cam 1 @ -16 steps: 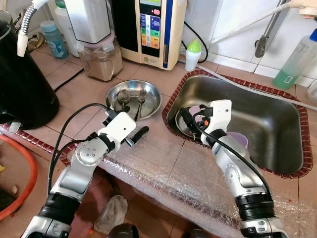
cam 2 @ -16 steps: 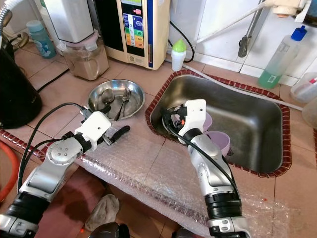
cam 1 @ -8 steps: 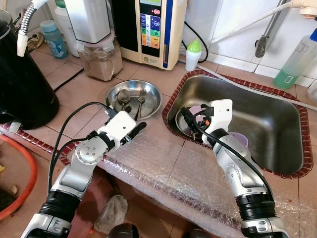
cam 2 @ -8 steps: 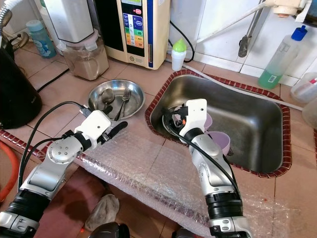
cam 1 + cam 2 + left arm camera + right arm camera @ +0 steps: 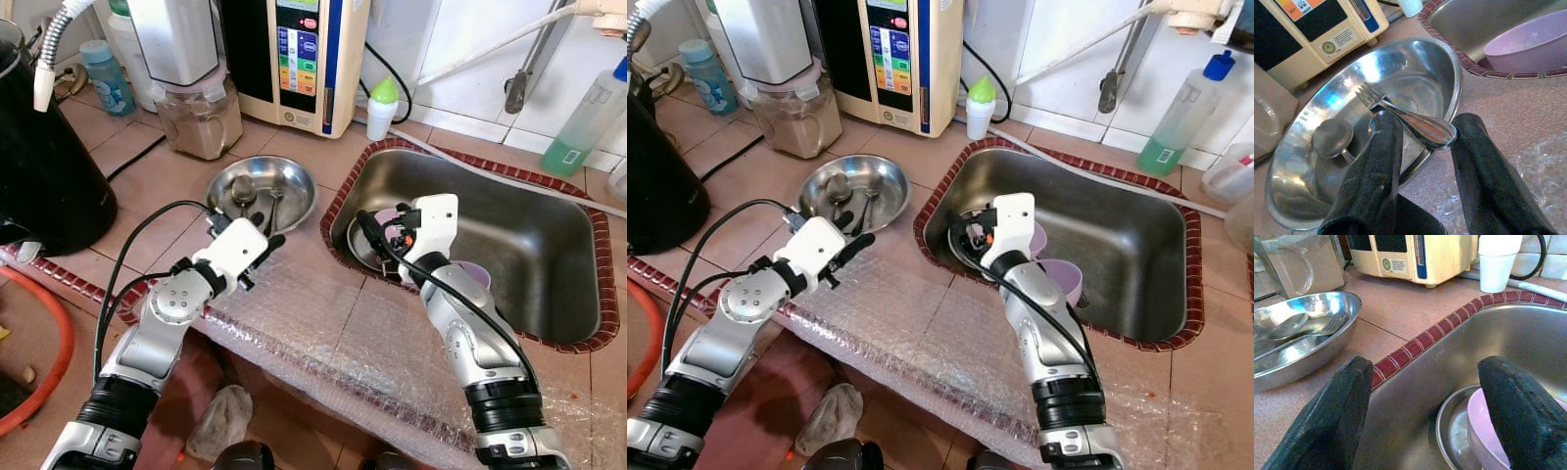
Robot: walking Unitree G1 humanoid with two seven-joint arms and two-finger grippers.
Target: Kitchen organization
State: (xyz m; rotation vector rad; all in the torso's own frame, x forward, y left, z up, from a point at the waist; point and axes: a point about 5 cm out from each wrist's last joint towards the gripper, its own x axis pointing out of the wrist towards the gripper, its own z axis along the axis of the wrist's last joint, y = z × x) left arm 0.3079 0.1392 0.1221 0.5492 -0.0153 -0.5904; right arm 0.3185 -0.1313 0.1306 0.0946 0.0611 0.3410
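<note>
A round steel bowl point(image 5: 304, 181) sits on the tiled counter left of the sink, holding a fork point(image 5: 1400, 110) and a spoon point(image 5: 1332, 139). My left gripper point(image 5: 1425, 122) is open at the bowl's near rim, and the fork's handle end lies between its fingers point(image 5: 1376, 161). My right gripper point(image 5: 1430, 367) is open over the left end of the steel sink point(image 5: 529, 225). Below it lie a steel dish point(image 5: 1449, 440) and a purple bowl point(image 5: 1484, 435). A second purple bowl point(image 5: 1063, 279) shows behind the right arm.
Bubble wrap point(image 5: 343, 343) covers the counter's front edge. Behind the bowl stand a cream water machine point(image 5: 304, 59) and a blender jar point(image 5: 201, 108), and to its left a black kettle point(image 5: 39, 166). A green-capped bottle point(image 5: 382, 108) and a soap bottle point(image 5: 583, 122) stand along the wall.
My left gripper has moved only slightly at the steel bowl's near rim, coming around the fork's handle. The right arm has stayed still.
</note>
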